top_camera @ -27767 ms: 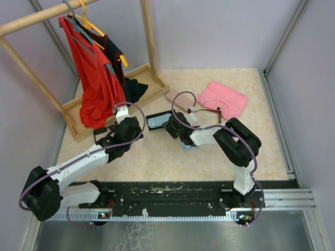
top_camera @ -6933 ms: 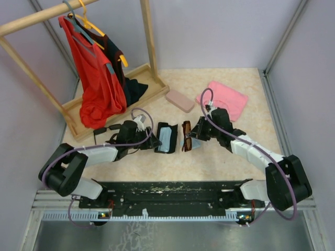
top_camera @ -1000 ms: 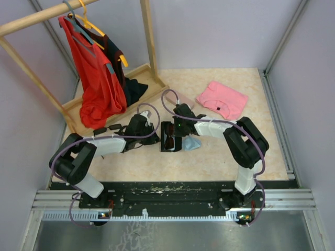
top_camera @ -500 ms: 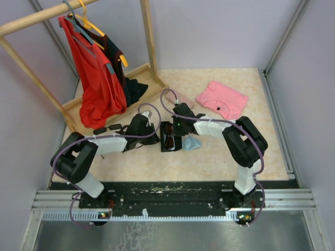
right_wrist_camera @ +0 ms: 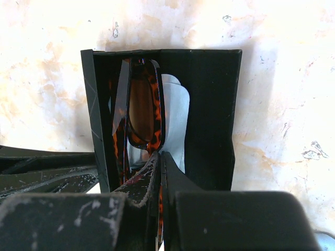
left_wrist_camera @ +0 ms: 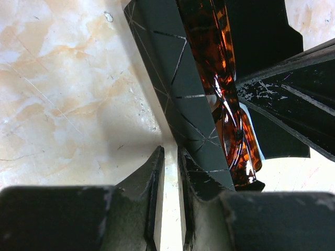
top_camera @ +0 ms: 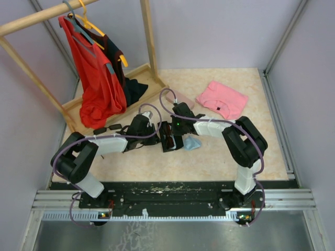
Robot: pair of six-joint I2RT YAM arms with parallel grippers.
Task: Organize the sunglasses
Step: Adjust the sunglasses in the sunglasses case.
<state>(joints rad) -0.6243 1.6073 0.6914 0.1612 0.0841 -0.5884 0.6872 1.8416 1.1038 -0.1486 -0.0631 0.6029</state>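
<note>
Right gripper (right_wrist_camera: 159, 157) clenched, touching reddish-brown tortoiseshell folding sunglasses (right_wrist_camera: 140, 104) at 12 o'clock inside black folding case (right_wrist_camera: 209, 115). Likely light, brittle: gripping the frame. Left gripper (left_wrist_camera: 168, 157): nearly shut, at the case's edge.

Soft, even overhead light fills the top view; the black folding case (top_camera: 168, 137) is sharp, with only faint shadows around it. In the left wrist view a grey shadow lies on the marbled tabletop (left_wrist_camera: 63, 104) left of the case, and bright glints streak the tortoiseshell sunglasses (left_wrist_camera: 217, 57) to its right. Below it, the fingers (left_wrist_camera: 149, 193) are dark. In the right wrist view, the tabletop above the case is nearly washed out.
</note>
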